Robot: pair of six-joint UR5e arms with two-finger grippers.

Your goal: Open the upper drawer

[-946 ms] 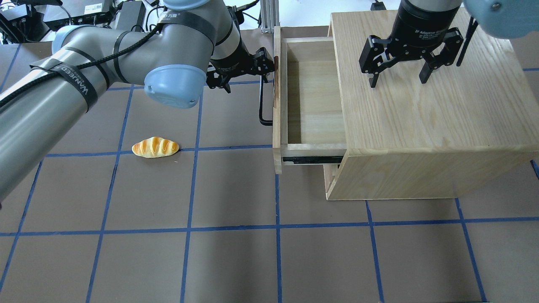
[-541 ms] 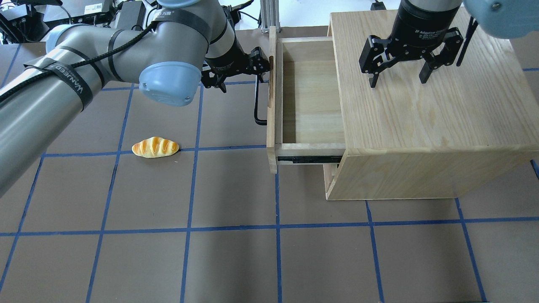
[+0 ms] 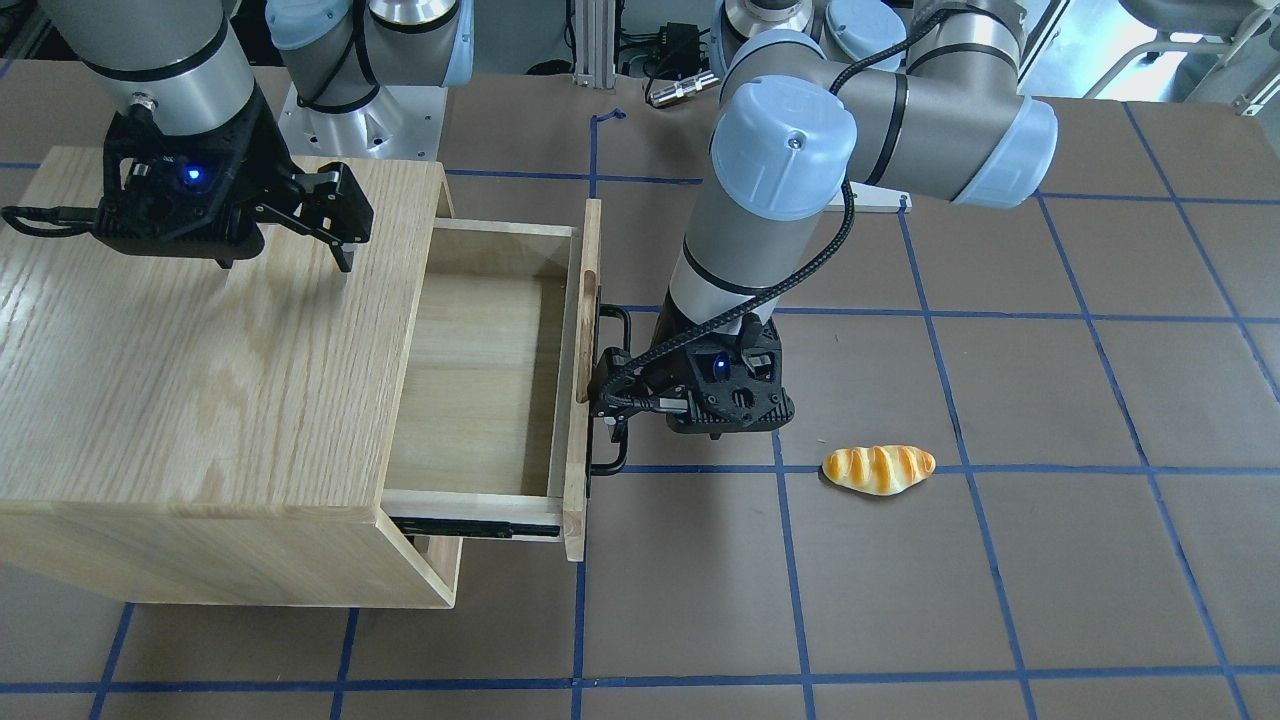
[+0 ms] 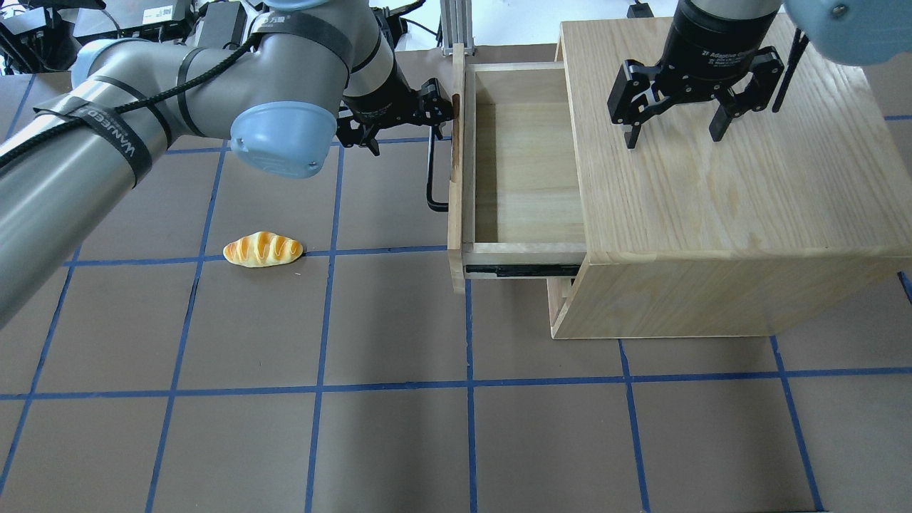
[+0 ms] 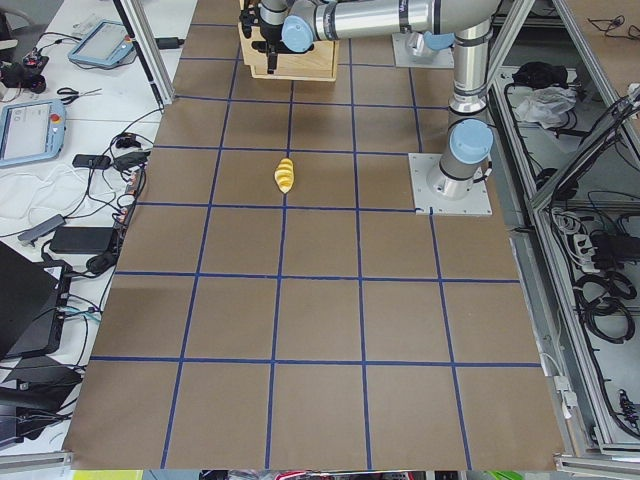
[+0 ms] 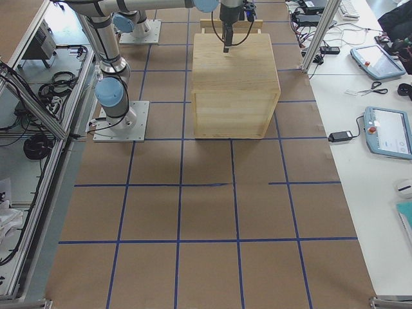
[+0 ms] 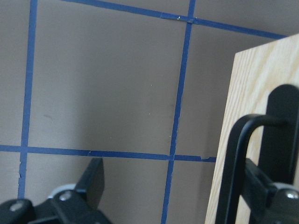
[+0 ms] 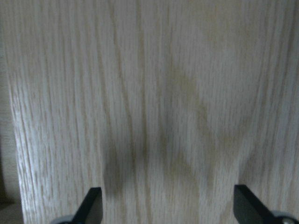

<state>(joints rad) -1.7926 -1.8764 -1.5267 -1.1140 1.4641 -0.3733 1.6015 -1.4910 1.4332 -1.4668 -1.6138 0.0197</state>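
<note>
The upper drawer (image 4: 524,164) stands pulled well out of the oak cabinet (image 4: 719,206), and its inside is bare. Its wooden front (image 3: 585,380) carries a long black bar handle (image 4: 432,171). My left gripper (image 4: 400,121) is at the handle's far end. It is open, with one finger (image 7: 280,140) hooked between the handle (image 7: 236,158) and the drawer front, and the other finger (image 7: 93,179) well clear of it. My right gripper (image 4: 675,135) hangs open and empty just above the cabinet top (image 8: 154,93). It also shows in the front view (image 3: 285,255).
A bread roll (image 4: 263,249) lies on the brown taped table (image 4: 392,442) to the left of the drawer. It also shows in the front view (image 3: 878,468). The drawer's black slide rail (image 4: 520,270) is exposed. The cabinet's lower front panel (image 4: 559,303) sits under the drawer.
The drawer has slid a little further out of the cabinet, and my left gripper has moved with the handle. The right gripper has not moved.
</note>
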